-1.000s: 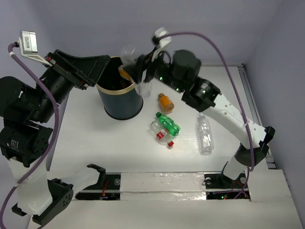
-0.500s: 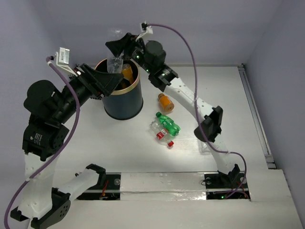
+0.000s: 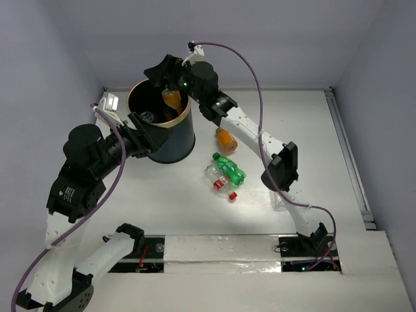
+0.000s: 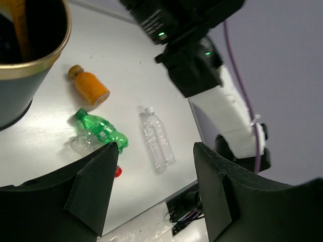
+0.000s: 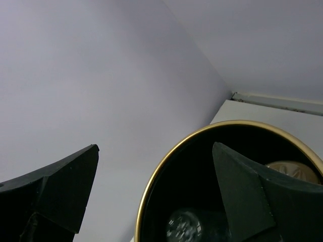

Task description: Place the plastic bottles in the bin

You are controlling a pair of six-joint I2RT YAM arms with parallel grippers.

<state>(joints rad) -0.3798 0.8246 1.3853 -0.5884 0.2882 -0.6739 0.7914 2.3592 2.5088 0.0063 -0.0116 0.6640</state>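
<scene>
Bin (image 3: 164,144), dark with a gold rim, near far-left corner of worktop (image 3: 130,195); holds an orange-filled bottle (image 3: 172,101) and a clear one (image 5: 184,224).

Loose bottles, mid-worktop: orange (image 4: 90,86), green (image 4: 101,132), red-capped (image 3: 220,183), clear (image 4: 157,143).

Right end effector (image 5: 155,151): over bin mouth, fingers spread, empty.

Left end effector (image 4: 155,147): just beside bin wall, spread, empty.

Hazards: left arm may nudge or tip the bin; right elbow, high over the clear bottle, is well clear of it.
</scene>
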